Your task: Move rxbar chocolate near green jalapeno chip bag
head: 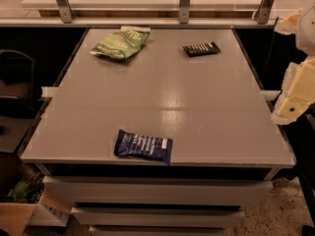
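Conceivably the gripper (294,98), off the table (162,102) edge at right, its state impossible to tell, mistakes the nearer blue wrapper (143,146) for the rxbar chocolate (201,48) lying at the far right, well apart from the green jalapeno chip bag (119,42).

Three packets lie on one grey tabletop (206,112): one green jalapeno chip bag (119,42) at upper left of the frame, one black rxbar chocolate (201,48) at upper right, and one dark blue wrapper (143,146) at lower centre. One pincer (294,102) hangs at the right edge. Three metal brackets (184,1) stand along the top, and three drawer fronts (157,193) are stacked below.
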Available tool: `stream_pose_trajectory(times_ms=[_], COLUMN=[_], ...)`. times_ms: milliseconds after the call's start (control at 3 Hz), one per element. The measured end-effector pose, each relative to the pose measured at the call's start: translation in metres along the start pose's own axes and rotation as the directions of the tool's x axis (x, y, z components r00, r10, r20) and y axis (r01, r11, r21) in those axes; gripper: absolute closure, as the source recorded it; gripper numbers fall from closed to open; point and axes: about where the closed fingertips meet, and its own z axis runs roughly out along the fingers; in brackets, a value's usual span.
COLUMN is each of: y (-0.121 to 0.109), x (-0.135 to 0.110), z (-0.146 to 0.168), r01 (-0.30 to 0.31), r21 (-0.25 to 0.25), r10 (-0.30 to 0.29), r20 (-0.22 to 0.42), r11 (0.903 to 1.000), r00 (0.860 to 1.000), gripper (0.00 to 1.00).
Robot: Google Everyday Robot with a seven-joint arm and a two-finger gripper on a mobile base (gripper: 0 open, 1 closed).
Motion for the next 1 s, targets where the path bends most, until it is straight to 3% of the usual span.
stream_pose_trajectory(times_ms=[333,667,1000], y=[0.0,-0.01,-0.038], x=[-0.001,-0.003,-0.014], z=[-0.001,0.007,0.033], r01=[0.006,0.117,0.314], r21=[0.005,0.01,0.006], r10=[-0.006,-0.117,-0.313], r20=[-0.001,-0.032,-0.06], r11=[1.0,0.9931,0.9493], r00=[1.0,0.993,0.948], gripper=[0.0,0.0,0.0])
